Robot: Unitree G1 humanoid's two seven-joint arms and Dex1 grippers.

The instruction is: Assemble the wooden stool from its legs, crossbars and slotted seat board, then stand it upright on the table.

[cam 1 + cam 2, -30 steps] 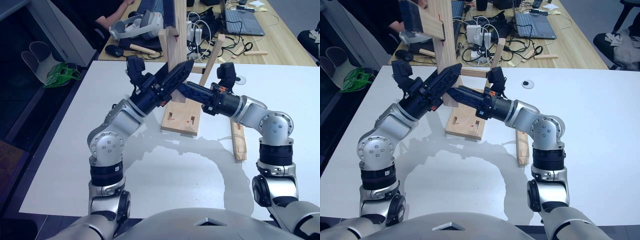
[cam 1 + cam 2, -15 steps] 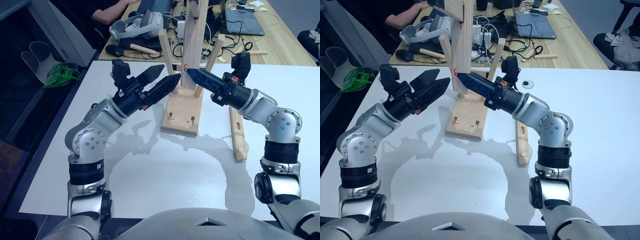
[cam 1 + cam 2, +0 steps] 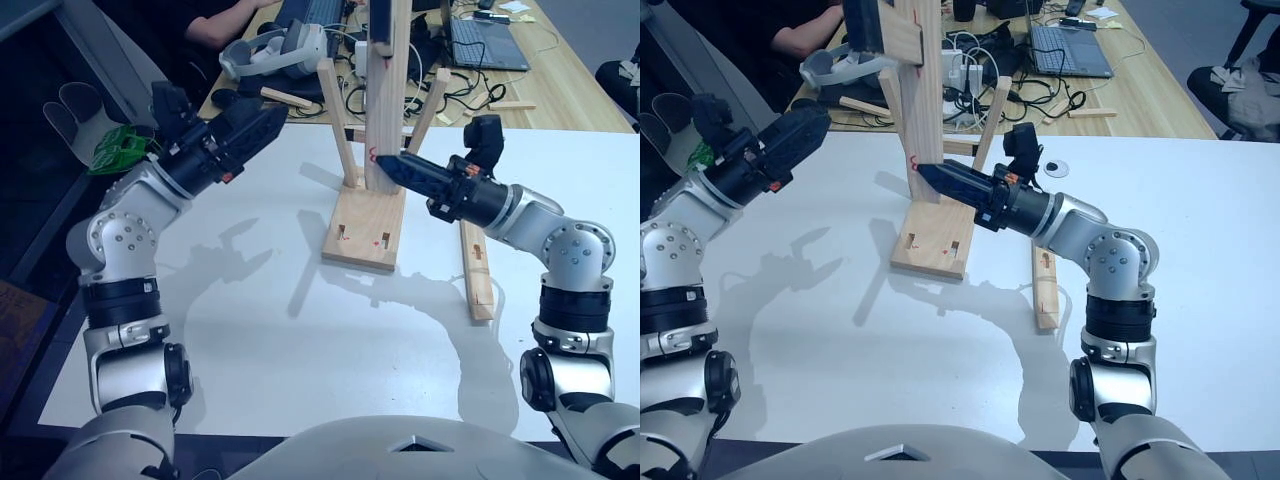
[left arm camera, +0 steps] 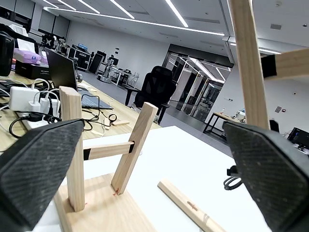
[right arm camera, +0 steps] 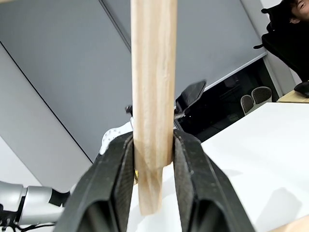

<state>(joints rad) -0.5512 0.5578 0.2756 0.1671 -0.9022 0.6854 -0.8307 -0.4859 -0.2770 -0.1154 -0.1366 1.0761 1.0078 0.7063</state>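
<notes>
The slotted seat board (image 3: 362,232) lies flat on the white table (image 3: 300,330). Two legs (image 3: 336,118) (image 3: 424,103) stand at its far end, joined by a crossbar (image 3: 392,132). My right gripper (image 3: 386,162) is shut on a third leg (image 3: 386,90), held upright near its lower end, above the board's far half. A crossbar (image 3: 880,30) sticks out near that leg's middle. In the right wrist view the fingers (image 5: 117,179) clamp the leg (image 5: 152,96) from both sides. My left gripper (image 3: 268,113) is open and holds nothing, well left of the board.
A loose wooden bar (image 3: 477,270) lies on the table right of the board. A small round cap (image 3: 487,158) sits behind my right arm. Beyond the table's far edge is a desk with a laptop (image 3: 484,45), cables and a headset (image 3: 272,52).
My left gripper has let go of the leg, opened and drawn back to the left. My right gripper keeps the leg, which now stands more upright over the board.
</notes>
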